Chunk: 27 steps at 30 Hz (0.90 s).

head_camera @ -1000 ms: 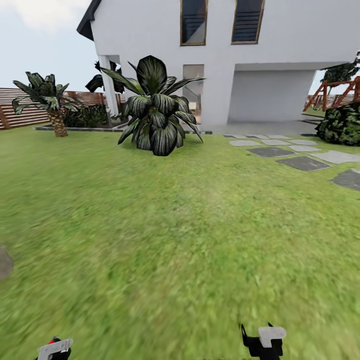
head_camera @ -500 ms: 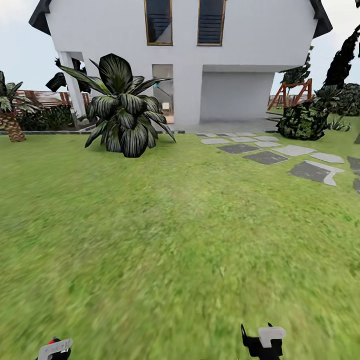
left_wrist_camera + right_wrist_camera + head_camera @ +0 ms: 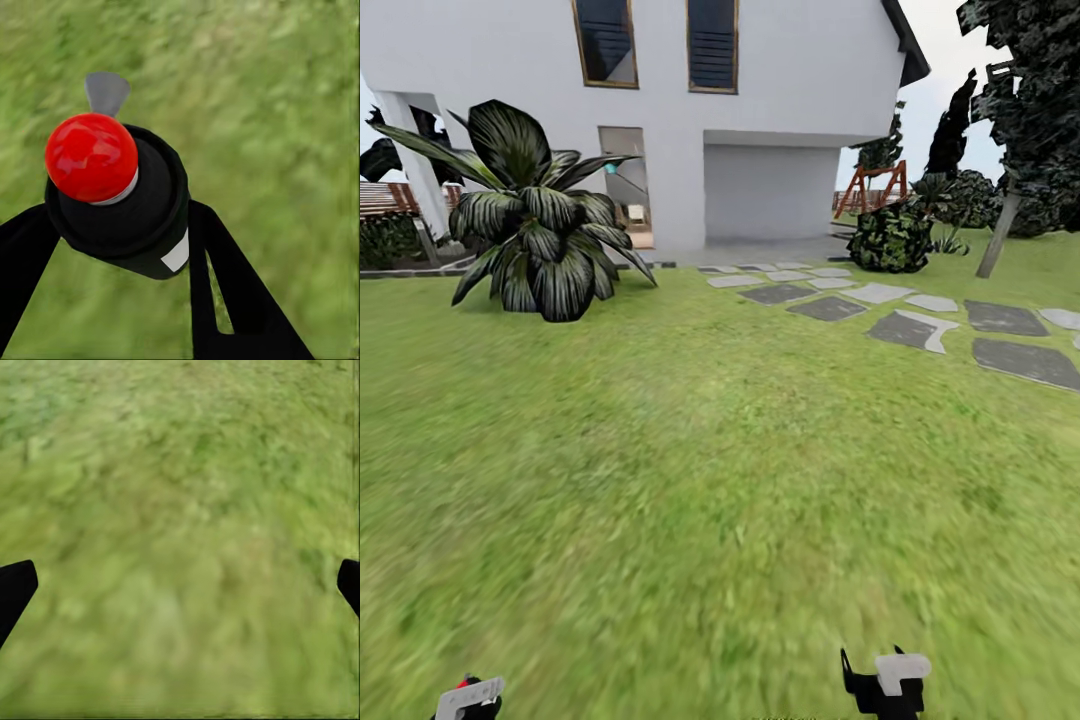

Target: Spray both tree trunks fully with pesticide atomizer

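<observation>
View has panned right across lawn (image 3: 690, 470). Left gripper (image 3: 127, 225) clamped on atomizer (image 3: 112, 191); right gripper (image 3: 180, 585) spread, empty. Likely task tree sighted at right; search continues.

Broad-leaf plant (image 3: 535, 245) by house porch; stepping stones (image 3: 905, 325); swing frame (image 3: 870, 190), perhaps.

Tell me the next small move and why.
Probably keep turning right. The left hand is shut on the sprayer, and ahead are only lawn, the house, a leafy plant and a thin dark tree; a pale trunk is in sight at the right.
</observation>
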Motion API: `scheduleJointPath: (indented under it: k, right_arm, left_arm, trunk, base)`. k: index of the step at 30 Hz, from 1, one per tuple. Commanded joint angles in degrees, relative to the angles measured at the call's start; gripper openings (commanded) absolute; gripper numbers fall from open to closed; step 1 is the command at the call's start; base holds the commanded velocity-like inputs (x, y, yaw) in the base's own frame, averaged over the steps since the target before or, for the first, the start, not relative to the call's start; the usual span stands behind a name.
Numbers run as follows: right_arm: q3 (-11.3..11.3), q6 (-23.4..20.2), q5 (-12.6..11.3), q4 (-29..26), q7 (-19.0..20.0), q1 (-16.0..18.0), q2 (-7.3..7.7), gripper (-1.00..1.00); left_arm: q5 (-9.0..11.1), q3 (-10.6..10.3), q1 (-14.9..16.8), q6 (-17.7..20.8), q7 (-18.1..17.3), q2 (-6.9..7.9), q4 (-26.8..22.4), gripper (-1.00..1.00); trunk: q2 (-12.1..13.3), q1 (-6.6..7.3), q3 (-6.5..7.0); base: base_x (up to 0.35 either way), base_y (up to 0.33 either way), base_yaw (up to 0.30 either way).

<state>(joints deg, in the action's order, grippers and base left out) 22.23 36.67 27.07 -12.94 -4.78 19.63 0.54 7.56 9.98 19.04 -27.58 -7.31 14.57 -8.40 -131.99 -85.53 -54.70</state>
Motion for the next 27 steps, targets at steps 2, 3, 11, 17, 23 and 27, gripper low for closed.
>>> scheduleJointPath:
  k: [2, 3, 11, 17, 23, 27]
  right_arm:
    - [0.18, 0.16, 0.61, 0.11, -0.41, 0.06, -0.01, 1.0]
    - [0.18, 0.16, 0.61, 0.11, -0.41, 0.06, -0.01, 1.0]
    - [0.18, 0.16, 0.61, 0.11, -0.41, 0.06, -0.01, 1.0]
    - [0.18, 0.16, 0.61, 0.11, -0.41, 0.06, -0.01, 1.0]
    - [0.18, 0.16, 0.61, 0.11, -0.41, 0.06, -0.01, 1.0]
    - [0.18, 0.16, 0.61, 0.11, -0.41, 0.06, -0.01, 1.0]
  left_arm:
    - [0.61, 0.21, 0.03, -0.1, -0.6, 0.02, 0.05, -1.0]
    - [0.61, 0.21, 0.03, -0.1, -0.6, 0.02, 0.05, -1.0]
    - [0.61, 0.21, 0.02, -0.1, -0.6, 0.02, 0.05, -1.0]
    - [0.61, 0.21, 0.02, -0.1, -0.6, 0.02, 0.08, -1.0]
    - [0.61, 0.21, 0.01, -0.1, -0.6, 0.02, 0.05, -1.0]
    - [0.61, 0.21, 0.01, -0.1, -0.6, 0.02, 0.05, -1.0]
  trunk:
    - [-0.02, 0.01, -0.05]
    - [-0.02, 0.01, -0.05]
    - [-0.02, 0.01, -0.05]
    - [-0.02, 0.01, -0.05]
    - [-0.02, 0.01, -0.05]
    - [-0.02, 0.01, -0.05]
  base:
    - [0.0, -0.27, -0.3]
    - [0.0, -0.27, -0.3]
    - [0.0, -0.27, -0.3]
    - [0.0, -0.27, -0.3]
    - [0.0, -0.27, -0.3]
    - [0.0, -0.27, -0.3]
